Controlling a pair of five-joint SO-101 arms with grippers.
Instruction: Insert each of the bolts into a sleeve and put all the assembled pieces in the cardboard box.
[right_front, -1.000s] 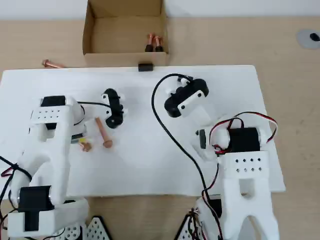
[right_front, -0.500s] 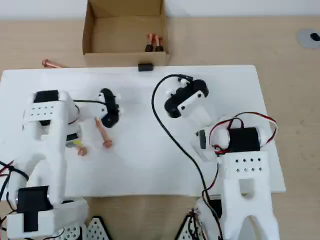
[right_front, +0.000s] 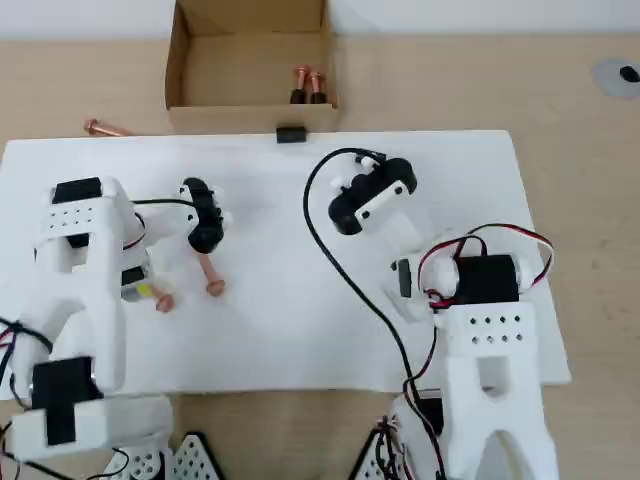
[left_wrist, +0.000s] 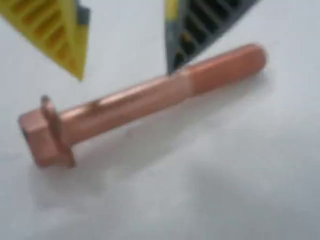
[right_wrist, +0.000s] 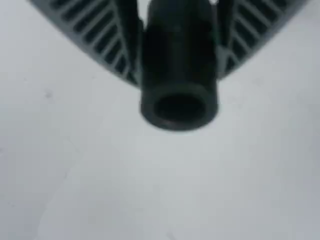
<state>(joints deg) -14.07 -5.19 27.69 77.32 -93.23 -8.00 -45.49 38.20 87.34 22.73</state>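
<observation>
Now the left tool hangs spread wide over a bolt lying flat on the white surface, likely so it can pinch it. The right tool pinches a black sleeve, hole facing out, ready for a bolt. Two finished pieces sit in the cardboard box.

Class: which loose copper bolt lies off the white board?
The copper bolt on the wooden table beside the cardboard box; the other two bolts lie on the white board.

Robotics lab bench — wooden table, white mat, loose wiring
</observation>
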